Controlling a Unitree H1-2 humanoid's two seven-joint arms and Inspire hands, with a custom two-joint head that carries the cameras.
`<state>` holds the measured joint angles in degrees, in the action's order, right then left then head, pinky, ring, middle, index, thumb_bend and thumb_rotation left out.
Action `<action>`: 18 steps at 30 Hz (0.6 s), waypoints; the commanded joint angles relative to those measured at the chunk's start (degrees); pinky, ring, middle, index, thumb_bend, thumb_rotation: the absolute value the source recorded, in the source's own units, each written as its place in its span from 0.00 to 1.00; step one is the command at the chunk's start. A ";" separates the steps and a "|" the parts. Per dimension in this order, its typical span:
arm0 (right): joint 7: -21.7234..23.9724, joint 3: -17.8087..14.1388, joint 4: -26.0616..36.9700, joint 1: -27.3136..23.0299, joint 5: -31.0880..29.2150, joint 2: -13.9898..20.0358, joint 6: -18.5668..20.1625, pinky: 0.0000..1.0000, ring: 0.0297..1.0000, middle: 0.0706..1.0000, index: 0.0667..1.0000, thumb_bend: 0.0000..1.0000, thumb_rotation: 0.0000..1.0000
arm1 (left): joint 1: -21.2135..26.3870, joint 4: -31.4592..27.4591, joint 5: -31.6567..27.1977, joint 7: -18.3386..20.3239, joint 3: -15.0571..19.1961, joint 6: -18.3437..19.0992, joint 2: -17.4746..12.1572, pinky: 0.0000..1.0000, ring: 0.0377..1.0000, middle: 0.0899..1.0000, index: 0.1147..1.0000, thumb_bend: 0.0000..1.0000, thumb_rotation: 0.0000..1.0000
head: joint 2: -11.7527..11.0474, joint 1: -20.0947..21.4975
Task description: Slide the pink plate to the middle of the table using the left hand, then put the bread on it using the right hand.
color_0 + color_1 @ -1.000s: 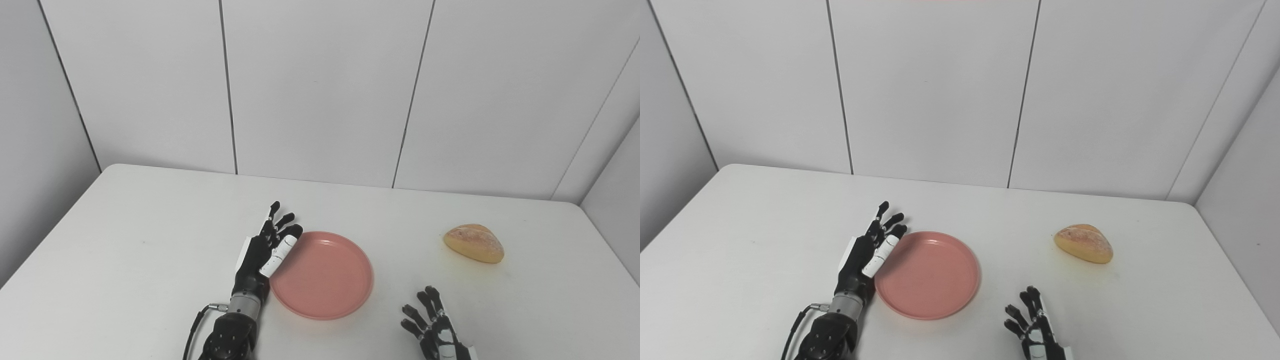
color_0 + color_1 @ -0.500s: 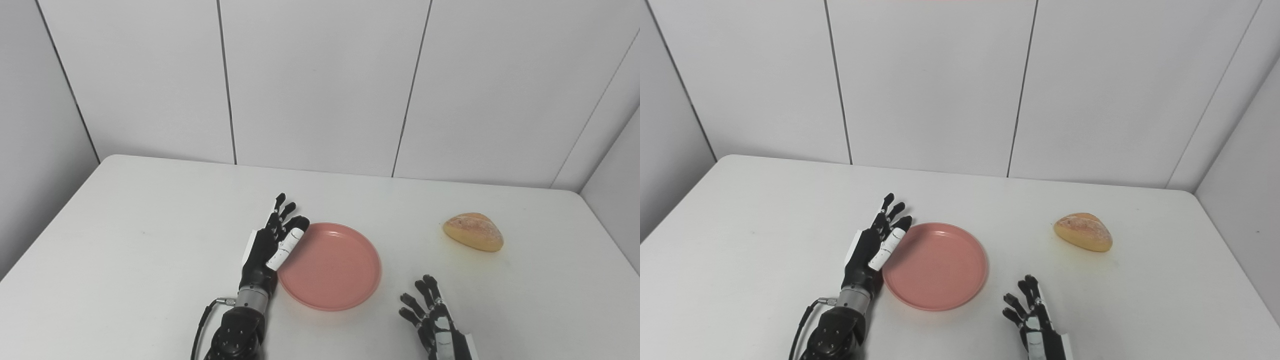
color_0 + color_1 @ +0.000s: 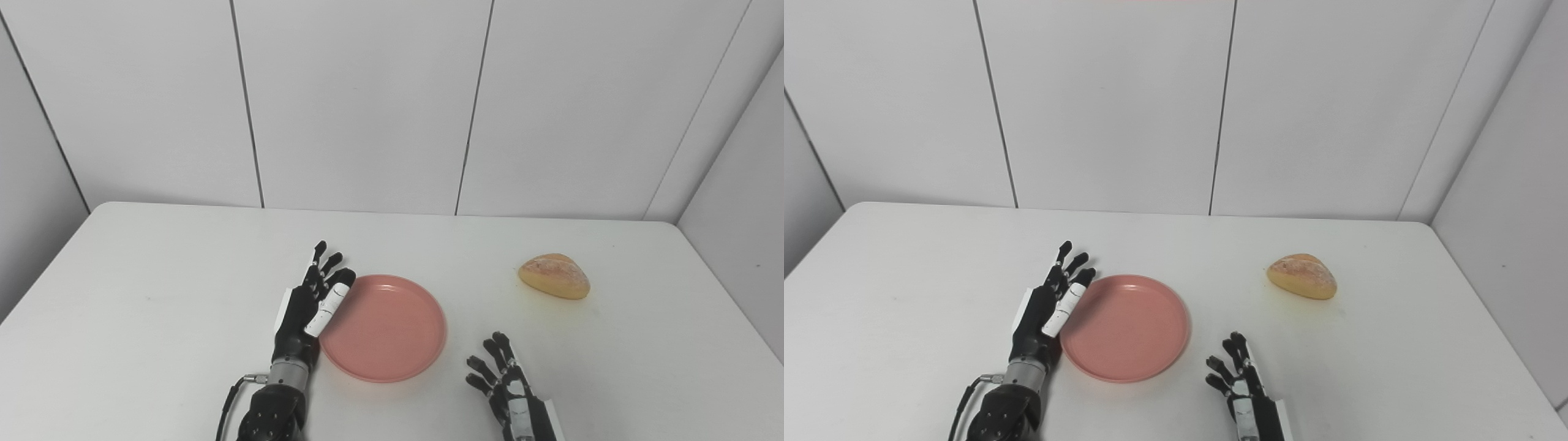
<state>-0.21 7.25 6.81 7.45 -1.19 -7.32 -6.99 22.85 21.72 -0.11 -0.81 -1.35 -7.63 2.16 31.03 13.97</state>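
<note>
The round pink plate lies flat near the middle of the white table, nothing on it. My left hand stands edge-up against the plate's left rim, open, fingers stretched toward the wall and its thumb side touching the rim. A golden bread roll sits on the table to the far right, apart from both hands. My right hand rests low near the front edge, right of the plate, open with fingers spread and holding nothing.
White wall panels rise behind the table's far edge, and a side wall closes the right. A black cable loops from the left wrist.
The camera has turned, shifting the whole scene leftward. My left hand has stayed against the plate's left rim, and the gap between plate and bread looks narrower. The right hand sits slightly farther forward.
</note>
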 commanded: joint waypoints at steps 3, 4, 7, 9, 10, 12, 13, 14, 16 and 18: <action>0.18 1.07 -0.95 -0.23 0.81 -0.95 0.72 0.83 0.85 0.94 0.95 0.85 1.00 | -1.71 2.37 -0.50 1.17 0.32 -0.89 -1.04 0.94 0.86 0.91 1.00 0.86 0.70 | -0.15 1.72; 0.16 1.19 -1.11 -0.32 0.94 -1.07 0.82 0.83 0.85 0.94 0.95 0.84 1.00 | -1.64 2.52 -0.51 1.30 0.42 -0.98 -1.21 0.93 0.86 0.91 1.00 0.86 0.71 | -0.17 2.07; -0.07 1.65 -1.50 -0.55 1.38 -1.50 1.03 0.83 0.85 0.94 0.95 0.85 1.00 | -1.41 2.78 -1.36 2.08 0.98 -1.02 -1.69 0.93 0.87 0.92 1.00 0.82 0.70 | -0.19 3.92; -0.31 1.92 -1.78 -0.71 1.77 -1.81 0.99 0.84 0.85 0.94 0.95 0.85 1.00 | -1.21 2.91 -1.54 2.40 1.09 -0.95 -2.17 0.93 0.87 0.92 1.00 0.81 0.70 | -0.23 4.77; -0.45 2.04 -1.93 -0.80 1.98 -1.96 0.95 0.85 0.86 0.94 0.95 0.85 1.00 | -1.11 2.96 -1.46 2.46 1.08 -0.91 -2.43 0.93 0.87 0.93 1.00 0.81 0.71 | -0.26 5.12; -0.80 2.24 -2.34 -1.02 2.37 -2.37 0.77 0.85 0.86 0.95 0.95 0.85 1.00 | -0.89 3.16 -1.49 2.60 1.14 -0.95 -2.90 0.93 0.87 0.93 1.00 0.81 0.71 | -0.36 6.09; -0.98 2.31 -2.61 -1.16 2.49 -2.60 0.64 0.85 0.85 0.95 0.95 0.85 1.00 | -0.79 3.25 -1.55 2.68 1.18 -0.91 -3.09 0.93 0.88 0.93 1.00 0.81 0.72 | -0.42 6.64; -1.11 2.36 -2.80 -1.25 2.57 -2.76 0.54 0.84 0.85 0.95 0.95 0.85 1.00 | -0.72 3.33 -1.62 2.74 1.22 -0.89 -3.22 0.93 0.88 0.93 1.00 0.80 0.72 | -0.44 6.77; -1.41 2.55 -3.20 -1.47 2.88 -3.01 0.43 0.84 0.85 0.95 0.95 0.85 1.00 | -0.62 3.35 -1.89 2.93 1.35 -0.61 -3.41 0.93 0.88 0.93 1.00 0.80 0.72 | -0.47 7.55; -1.73 2.78 -3.61 -1.66 3.27 -3.32 0.14 0.84 0.85 0.95 0.95 0.85 1.00 | -0.56 3.35 -2.25 3.31 1.50 -0.35 -3.61 0.94 0.89 0.93 1.00 0.80 0.71 | -0.51 8.49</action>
<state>-2.18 9.02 4.62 6.09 1.59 -9.28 -7.03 23.93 23.23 -1.36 1.43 -0.30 -7.63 -0.55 30.50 22.50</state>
